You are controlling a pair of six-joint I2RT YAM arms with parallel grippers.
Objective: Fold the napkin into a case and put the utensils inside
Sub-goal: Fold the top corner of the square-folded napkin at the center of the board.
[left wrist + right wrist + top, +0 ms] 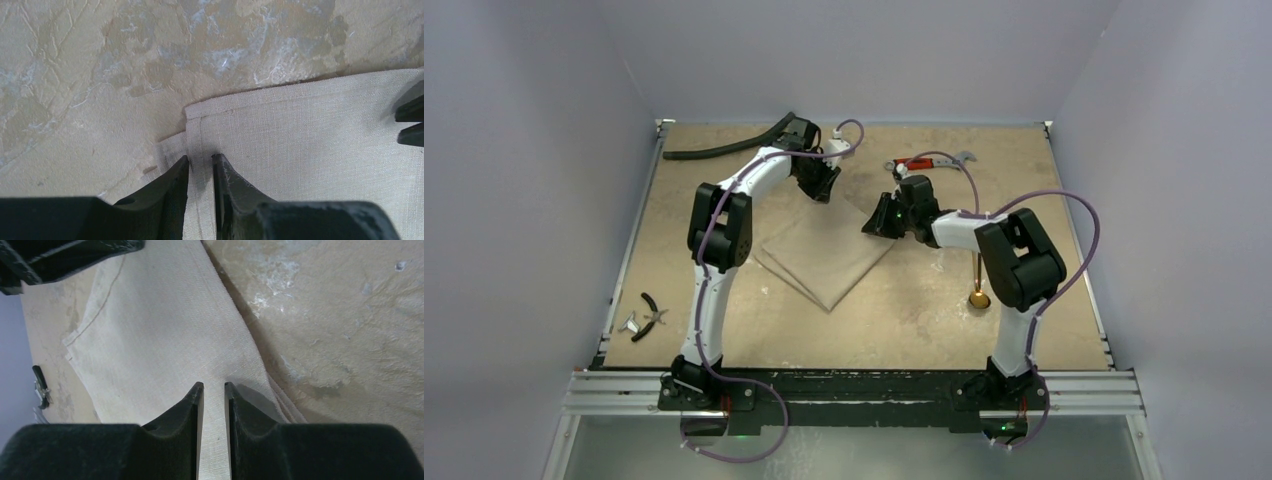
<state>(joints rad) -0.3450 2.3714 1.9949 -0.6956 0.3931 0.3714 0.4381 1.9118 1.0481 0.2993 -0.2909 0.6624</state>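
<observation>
Left gripper (pixel 201 159): black fingers down on the cloth, just a thin slit between them, a stitched hem running through that slit. Pinching or only pressing, can't tell.
Right gripper (pixel 214 386): a narrow gap too, set over the cloth's edge. Whether it has a grip can't be called.
Napkin (pixel 829 250): flat between the two grippers, beige woven cloth, layered edges peeking out beside each set of fingers.
Table (pixel 100 75): mottled tan, crackled look, just beyond the left fingertips.
Spoon (pixel 978 298): gold, round bowl, to the right of the right gripper; handle partly hidden by the arm.
Wrench (pixel 924 163): red-handled, just beyond the right gripper, a cable crossing it.
Hose (pixel 724 148): black, curved, beyond the left gripper, both ends in view.
Pliers (pixel 646 315): small, black-handled, well to the left of the left gripper.
</observation>
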